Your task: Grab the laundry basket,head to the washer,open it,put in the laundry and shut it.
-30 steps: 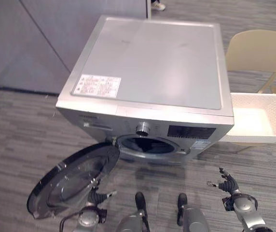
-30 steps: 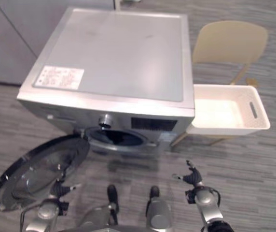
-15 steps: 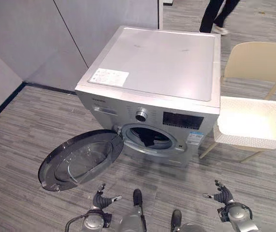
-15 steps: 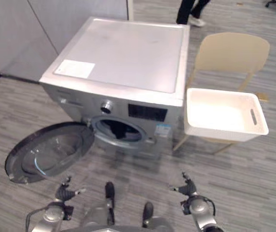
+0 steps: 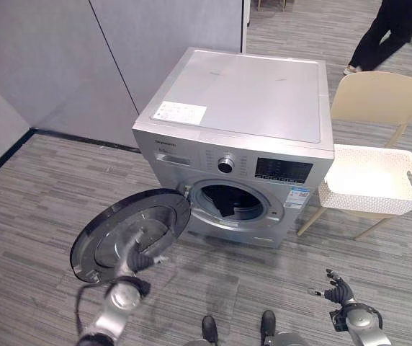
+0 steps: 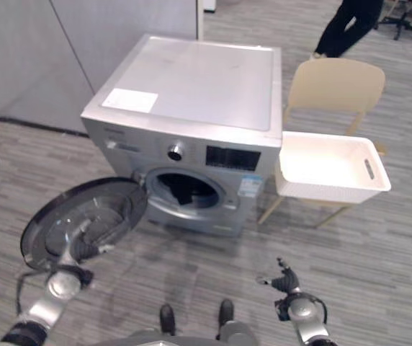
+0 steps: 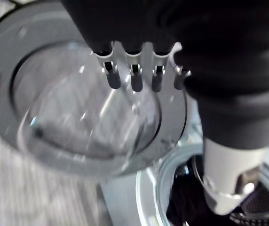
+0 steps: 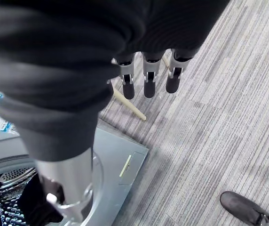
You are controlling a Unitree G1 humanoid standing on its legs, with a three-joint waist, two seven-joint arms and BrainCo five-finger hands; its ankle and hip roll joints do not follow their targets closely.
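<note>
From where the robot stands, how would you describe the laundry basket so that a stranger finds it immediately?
Find the large silver washing machine in the middle of the grey floor. To its right stands a beige chair, and the laundry basket sits on that chair's seat, beside the machine. It is the only white, rectangular, perforated tub there, with a slot handle at one end.

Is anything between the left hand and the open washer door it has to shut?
Nothing visible. The left hand, fingers straight, is right in front of the washer door, which hangs wide open beside the drum opening with dark laundry inside.
</note>
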